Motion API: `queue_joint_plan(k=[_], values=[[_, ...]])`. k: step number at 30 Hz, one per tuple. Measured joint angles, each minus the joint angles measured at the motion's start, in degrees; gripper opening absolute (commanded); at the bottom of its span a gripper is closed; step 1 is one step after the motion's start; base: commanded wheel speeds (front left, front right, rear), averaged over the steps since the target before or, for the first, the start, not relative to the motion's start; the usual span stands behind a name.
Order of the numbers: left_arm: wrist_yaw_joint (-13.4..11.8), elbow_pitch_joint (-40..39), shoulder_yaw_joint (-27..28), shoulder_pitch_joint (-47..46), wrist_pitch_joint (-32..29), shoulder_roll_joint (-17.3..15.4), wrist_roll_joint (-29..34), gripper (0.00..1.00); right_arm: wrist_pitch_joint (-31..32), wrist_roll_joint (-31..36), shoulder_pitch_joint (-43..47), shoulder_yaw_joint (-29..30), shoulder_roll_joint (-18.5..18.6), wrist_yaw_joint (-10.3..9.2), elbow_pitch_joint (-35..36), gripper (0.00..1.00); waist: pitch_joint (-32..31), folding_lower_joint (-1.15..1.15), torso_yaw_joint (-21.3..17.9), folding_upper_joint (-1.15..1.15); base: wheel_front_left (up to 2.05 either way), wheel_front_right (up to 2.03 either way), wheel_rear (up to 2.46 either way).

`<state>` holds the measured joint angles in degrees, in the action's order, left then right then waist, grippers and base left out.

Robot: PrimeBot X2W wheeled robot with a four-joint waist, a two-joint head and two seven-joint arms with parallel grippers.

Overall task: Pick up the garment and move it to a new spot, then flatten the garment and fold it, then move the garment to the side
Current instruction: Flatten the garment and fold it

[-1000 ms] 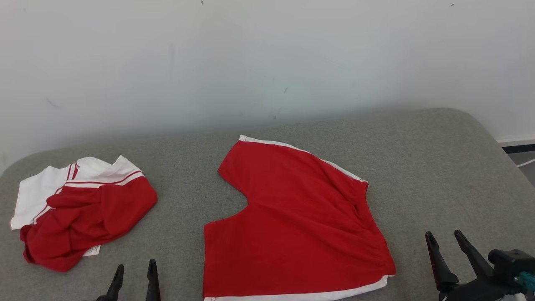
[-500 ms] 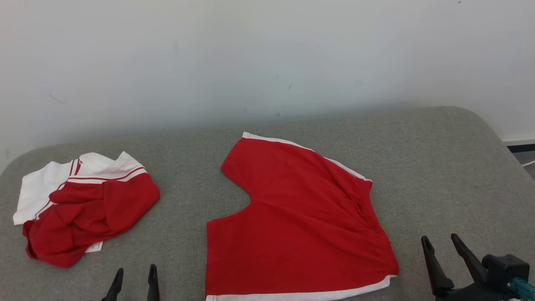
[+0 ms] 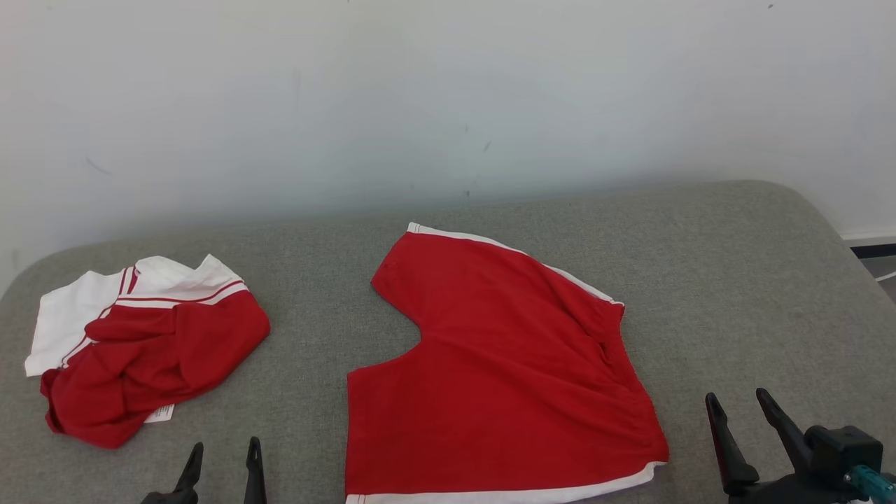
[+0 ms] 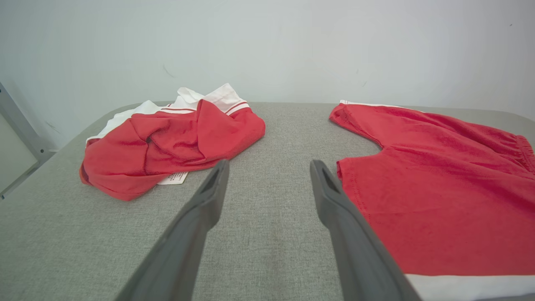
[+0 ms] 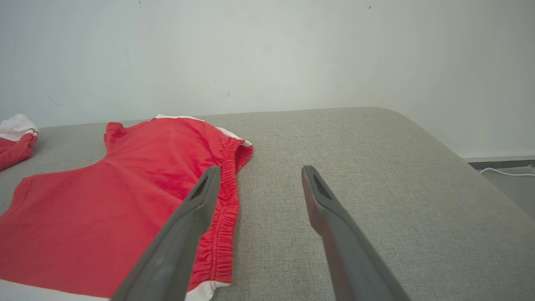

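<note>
**Shorts spread flat, both grippers open: fold not yet begun**

The red shorts (image 3: 504, 364) lie opened out in the middle of the grey padded surface (image 3: 735, 266), elastic waistband (image 5: 225, 200) toward the robot's right and leg openings toward its left. A crumpled red-and-white garment (image 3: 147, 350) sits well apart at the left. The left gripper (image 3: 225, 444) hovers over bare padding just beside the near leg, jaws wide and empty. The right gripper (image 3: 736, 395) stands near the waistband's near corner, likewise spread and holding nothing. Flattening appears largely done, though a few wrinkles run toward the waistband. The next move probably calls for each gripper to pinch one near corner along the white side stripe (image 3: 504, 494), then carry that edge over to the far one.
</note>
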<state>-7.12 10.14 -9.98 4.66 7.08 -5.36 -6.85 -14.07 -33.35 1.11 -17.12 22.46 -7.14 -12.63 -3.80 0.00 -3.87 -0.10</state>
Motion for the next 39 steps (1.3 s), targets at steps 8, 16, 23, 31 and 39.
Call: queue_joint_plan(k=[8, 16, 23, 31, 39], values=[[0.00, -1.29, 0.15, 1.07, -1.59, 0.40, 1.40, 1.00, 0.77, 1.37, 0.91, 0.67, -0.70, 0.00, 0.19, 1.00, -0.20, 0.00, 0.09, 0.00, 0.00, 0.00, 0.00], [0.00, -2.54, 0.23, 1.07, -2.89, 0.83, 1.97, 1.00, 1.56, 2.23, 0.93, 1.43, -1.11, 0.00, 0.38, 1.00, -0.37, 0.00, 0.09, 0.00, 0.00, 0.00, 0.00], [0.00, -3.61, 0.30, 1.16, -3.59, 1.09, 2.10, 1.00, 2.27, 2.81, 1.08, 1.92, -1.59, 0.00, 1.20, 1.00, -0.47, 0.00, 0.12, 0.00, 0.00, 0.00, 0.00], [0.00, -4.46, 0.37, 2.20, -4.56, 1.26, 2.48, 1.00, 3.01, 3.16, 1.99, 2.25, -1.75, 0.00, 1.52, 1.00, -0.51, 0.00, 0.28, 0.00, 0.00, 0.00, 0.00], [0.00, -5.47, 0.53, 2.20, -5.36, 1.47, 2.69, 1.00, 3.49, 3.31, 1.99, 2.74, -1.97, 0.00, 1.87, 1.00, -0.52, 0.00, 0.35, 0.00, 0.00, 0.00, 0.00]])
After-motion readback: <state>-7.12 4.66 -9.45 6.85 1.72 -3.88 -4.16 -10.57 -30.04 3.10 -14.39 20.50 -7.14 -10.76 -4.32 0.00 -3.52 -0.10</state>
